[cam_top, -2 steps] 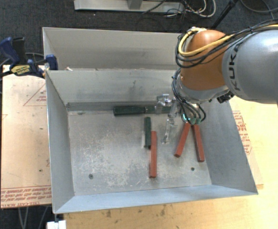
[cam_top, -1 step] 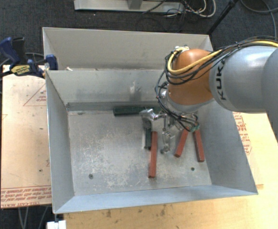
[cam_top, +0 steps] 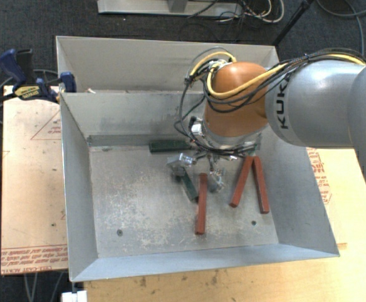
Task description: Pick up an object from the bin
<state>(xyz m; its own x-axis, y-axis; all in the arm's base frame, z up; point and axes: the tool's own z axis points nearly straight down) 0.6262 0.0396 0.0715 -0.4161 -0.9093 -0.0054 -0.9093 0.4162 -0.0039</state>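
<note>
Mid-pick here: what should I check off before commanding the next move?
1. Tool over a target: ok, above the upper end of the left red stick.
2. Fingers spread: ok, one on each side of that end.
3. Neighbours clear: not ok, a dark green piece lies close along the stick's left.
4. Two other red sticks out of the way: ok, apart to the right.
5. Tool height above the bin floor: cannot tell.

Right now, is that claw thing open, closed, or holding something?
Gripper: open, holding nothing; its fingers stand either side of the upper end of the leftmost red stick.
</note>
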